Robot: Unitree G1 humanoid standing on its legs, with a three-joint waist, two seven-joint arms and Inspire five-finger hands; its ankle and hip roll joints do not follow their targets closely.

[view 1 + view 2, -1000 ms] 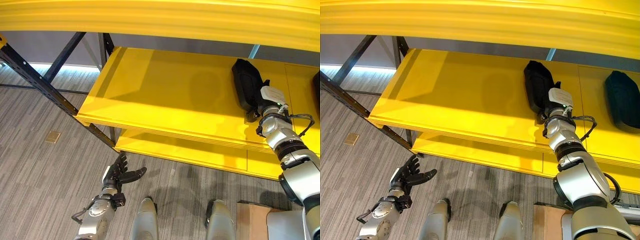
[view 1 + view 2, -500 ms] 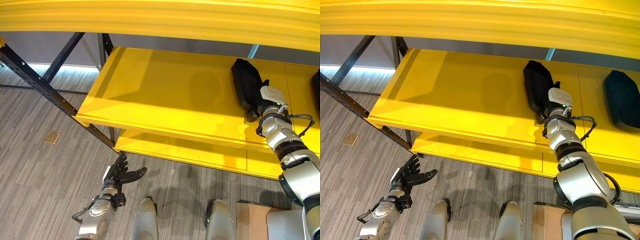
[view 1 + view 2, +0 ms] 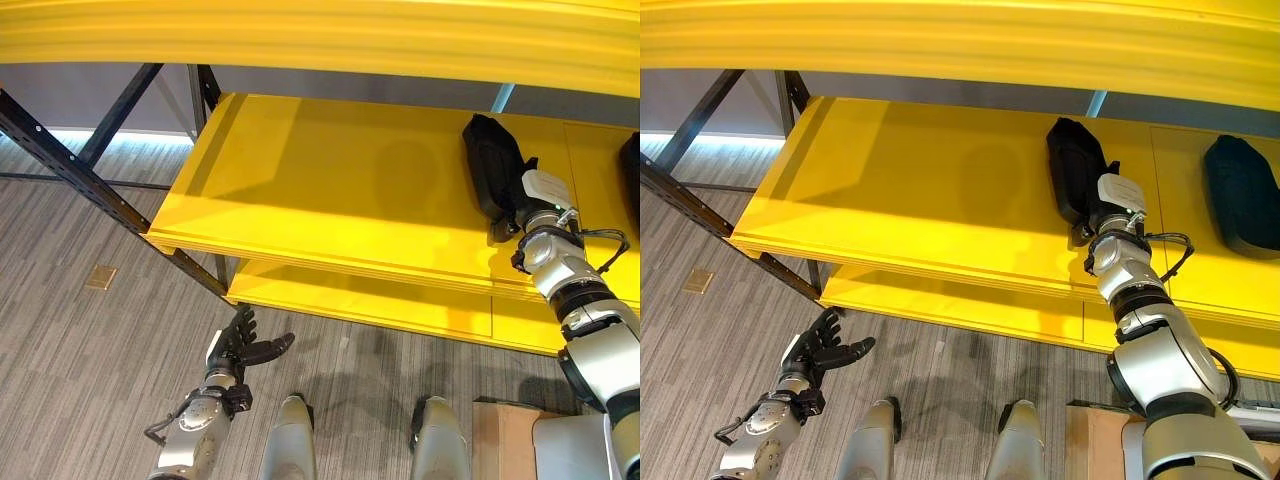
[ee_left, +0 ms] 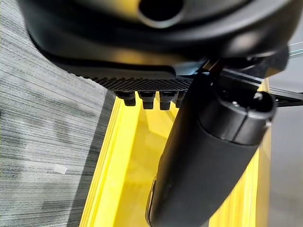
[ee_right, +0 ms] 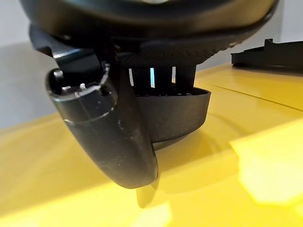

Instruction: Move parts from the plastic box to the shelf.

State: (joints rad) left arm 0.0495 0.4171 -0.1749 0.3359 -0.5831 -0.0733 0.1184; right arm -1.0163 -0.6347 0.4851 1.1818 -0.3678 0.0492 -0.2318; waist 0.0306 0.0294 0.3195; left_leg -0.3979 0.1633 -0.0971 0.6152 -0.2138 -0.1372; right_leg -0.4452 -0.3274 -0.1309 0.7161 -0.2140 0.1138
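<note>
- Since the black part (image 3: 1077,180) already lies on the yellow shelf (image 3: 930,200), the right hand (image 3: 1102,212) should let go cleanly and draw straight back toward the shelf's front edge without dragging it.
- The right hand sits at the part's near end, touching it; its fingers still grip the part.
- A second part (image 3: 1240,195) lies well apart, further right.
- The left hand (image 3: 240,345) hangs low over the floor, fingers spread and empty.

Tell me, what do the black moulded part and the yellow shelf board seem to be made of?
Black moulded part: probably plastic, with a matt, dull surface and rounded edges. Yellow shelf board: seemingly painted metal or coated board, smooth and semi-gloss, since bright light patches reflect from it.
</note>
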